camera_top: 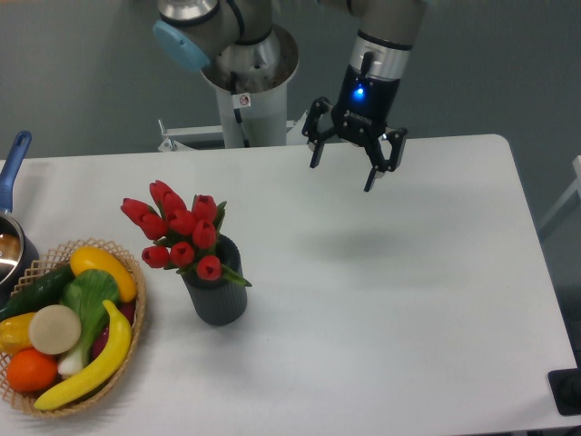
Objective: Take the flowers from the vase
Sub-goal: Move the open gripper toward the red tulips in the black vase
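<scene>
Nearest, at the lower left corner of the white table [427,300]: a woven wicker basket [136,341] heaped with fruit and vegetables — a long yellow banana [95,363] along its right side, an orange [32,370] at the front, a pale round disc [54,329] in the middle, a green leafy piece [89,295] behind that, a dark green cucumber [36,291] and a yellow-orange piece [103,269] at the back. Just right of the basket, near but apart from it: the vase [216,300], dark grey, ribbed, upright. Standing in its mouth and leaning up and to the left: the flowers [180,229], red buds packed together, green leaves poking out at the right, stems hidden inside the vase. Further back on the left edge: part of a metal pot [9,254] with a blue handle [13,165] pointing away.

Well apart from the flowers, up and to the right, over the far middle of the table: the gripper [345,170], hanging in the air, tilted slightly, blue light glowing on its body. Fingers [315,154] spread wide, nothing between them. Faint shadow on the tabletop below it.

Farthest back, beyond the table's far edge: the arm's grey base column [243,100] with a blue cap [182,45] on the joint above.
</scene>
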